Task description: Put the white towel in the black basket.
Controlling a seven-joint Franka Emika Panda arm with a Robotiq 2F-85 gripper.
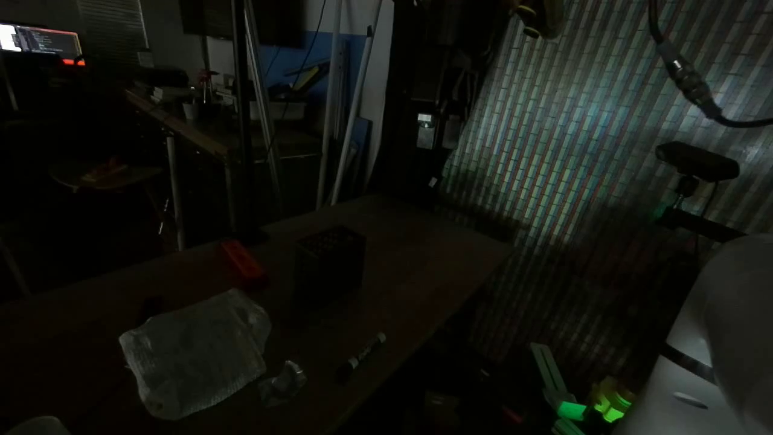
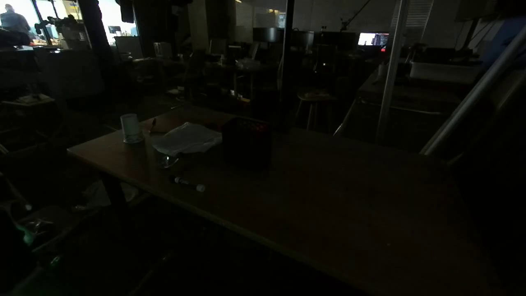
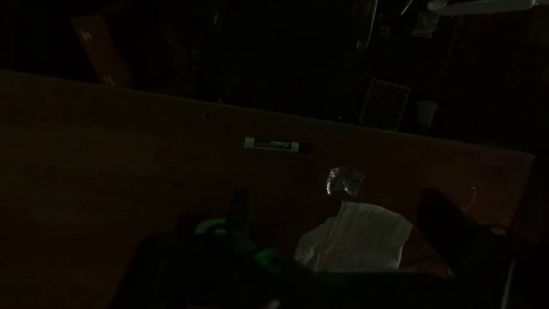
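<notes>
On the table (image 2: 328, 189), starting from the left, a pale cup (image 2: 131, 128) stands upright in an exterior view. To its right the white towel (image 1: 196, 350) lies wrinkled and spread out, outside the basket and left of it in both exterior views. A red bar-shaped object (image 1: 243, 263) lies on the towel's far side; a crumpled clear wrapper (image 1: 284, 382) lies just beside it on the near side. Farther right stands the black basket (image 1: 329, 266), its inside too dark to make out. Nearer than the basket, close to the table's near edge, a marker (image 1: 365, 353) lies on its side. In the wrist view the gripper (image 3: 334, 195) has its fingers (image 3: 444, 219) spread wide, one left and one right, holding nothing; the towel shows through the gap, on the table beyond the fingertips.
</notes>
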